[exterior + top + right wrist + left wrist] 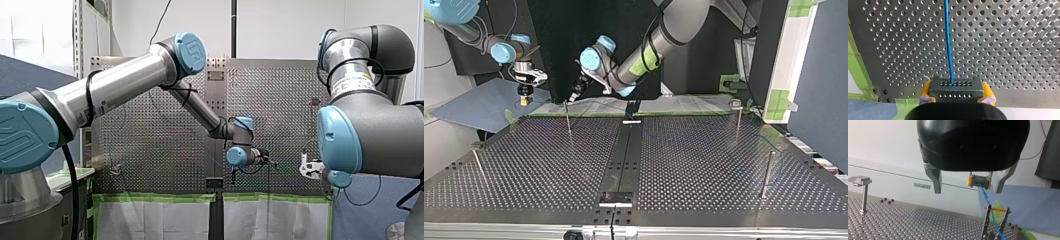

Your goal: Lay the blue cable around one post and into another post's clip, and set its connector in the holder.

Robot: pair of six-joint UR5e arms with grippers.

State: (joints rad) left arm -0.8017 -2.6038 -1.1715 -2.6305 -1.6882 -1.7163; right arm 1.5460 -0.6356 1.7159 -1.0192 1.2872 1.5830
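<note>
Clamped between the yellow pads of my right gripper (pixel 957 93), nearest in the right wrist view, is the black connector (pixel 955 86). Its blue cable (pixel 948 42) runs ahead over the perforated table (pixel 1010 50).

Left wrist view: my left gripper (pixel 967 190) gapes wide and holds nothing, just short of the clip post (pixel 996 222). The cable appears to pass between the post's prongs.

Top view: both grippers hover near that post.

I judge the clipping step is in hand. Next, the connector must go to the holder, which I cannot pick out.

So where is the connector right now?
The connector sits between my right gripper's yellow pads, in the air at the top view's left, by the table's far edge and a blue sheet.
</note>
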